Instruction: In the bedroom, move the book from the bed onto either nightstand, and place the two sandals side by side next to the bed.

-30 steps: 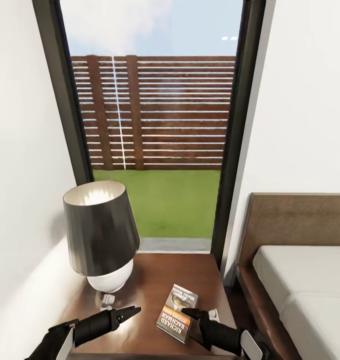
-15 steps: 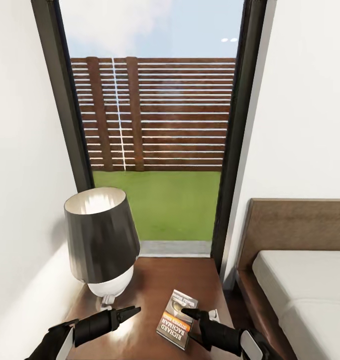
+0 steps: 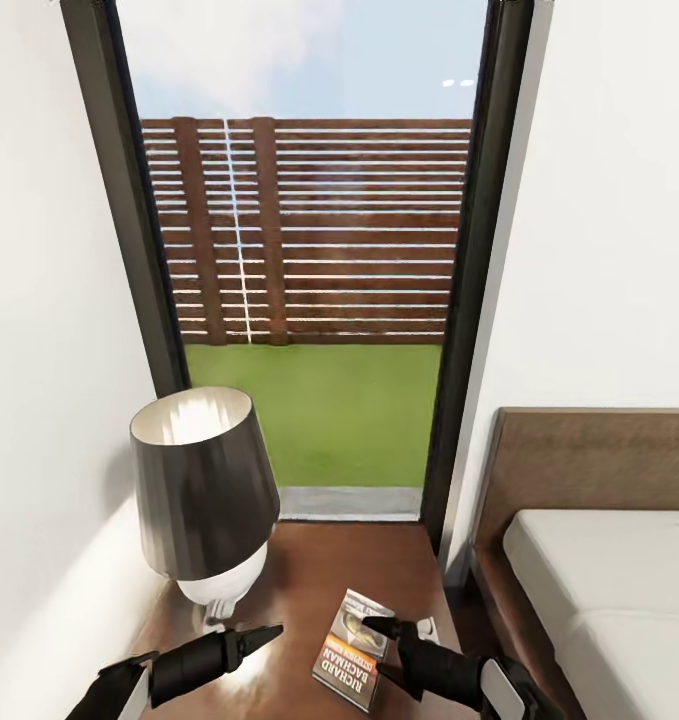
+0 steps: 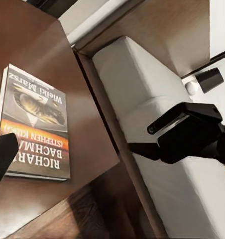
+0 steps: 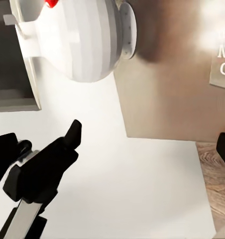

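On nightstand (image 3: 309,575), book (image 3: 352,649) flat just beside right claw (image 3: 379,628), both claws' spread unclear

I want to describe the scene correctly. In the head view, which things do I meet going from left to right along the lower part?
left pincer → lamp → book → right pincer → bed. All but the bed are on or over the nightstand.

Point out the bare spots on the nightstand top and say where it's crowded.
On the nightstand, bare wood lies behind the book, toward the window, and between the lamp and the book. It is crowded at the front: the right gripper overlaps the book there, and the left gripper hovers beside the lamp base.
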`<state>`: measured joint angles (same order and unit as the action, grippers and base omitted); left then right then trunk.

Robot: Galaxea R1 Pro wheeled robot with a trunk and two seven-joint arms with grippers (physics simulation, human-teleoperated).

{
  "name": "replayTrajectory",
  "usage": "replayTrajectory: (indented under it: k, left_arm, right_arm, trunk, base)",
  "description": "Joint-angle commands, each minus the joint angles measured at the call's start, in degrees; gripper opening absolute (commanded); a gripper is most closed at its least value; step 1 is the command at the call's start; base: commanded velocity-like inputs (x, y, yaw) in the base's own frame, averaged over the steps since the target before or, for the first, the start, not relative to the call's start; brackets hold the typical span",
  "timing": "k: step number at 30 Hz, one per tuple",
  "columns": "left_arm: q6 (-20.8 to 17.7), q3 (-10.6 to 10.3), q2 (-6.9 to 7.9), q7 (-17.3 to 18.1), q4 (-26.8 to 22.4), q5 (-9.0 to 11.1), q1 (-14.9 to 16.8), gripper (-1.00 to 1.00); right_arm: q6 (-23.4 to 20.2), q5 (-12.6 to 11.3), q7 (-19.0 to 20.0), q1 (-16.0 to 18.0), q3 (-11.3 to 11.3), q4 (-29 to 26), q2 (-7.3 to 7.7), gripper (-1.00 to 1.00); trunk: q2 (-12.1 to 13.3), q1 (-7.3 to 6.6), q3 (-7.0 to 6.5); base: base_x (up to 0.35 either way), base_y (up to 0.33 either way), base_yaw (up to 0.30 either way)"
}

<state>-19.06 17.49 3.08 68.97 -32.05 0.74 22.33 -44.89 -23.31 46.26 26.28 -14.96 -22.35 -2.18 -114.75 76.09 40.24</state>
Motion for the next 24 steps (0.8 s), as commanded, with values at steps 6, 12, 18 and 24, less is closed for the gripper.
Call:
replayTrajectory:
  k: [6,12,18,24]
  left_arm:
    - [1.4,0.1,0.32,-0.2,1.6,-0.1,-0.2,1.0]
    - [6.0,0.0,0.39,-0.6,4.9,-2.2,-0.3,1.0]
    - [11.0,0.0,0.38,-1.2,9.2,-5.7,-0.3,1.0]
    - [18.3,-0.1,0.25,-14.2,15.6,-6.5,-0.3,1.0]
  right_arm:
    - [-0.3,0.5,0.2,-0.1,-0.2,0.3,0.29,1.0]
    - [0.0,0.6,0.2,-0.6,-0.1,-0.3,5.34,1.0]
    - [8.0,3.6,0.3,-4.2,0.0,0.4,13.89,1.0]
    - [26.9,19.9,0.1,-9.1,0.0,1.6,14.64,1.0]
  trunk:
    - [2.4,-1.33,-1.02]
    - [4.8,-2.65,-2.1]
    - [7.2,-3.97,-3.18]
    - [9.6,-5.29,-4.26]
  base:
    - [0.0,0.0,0.0]
    - [0.0,0.0,0.0]
    - [0.0,0.0,0.0]
    - [0.0,0.0,0.0]
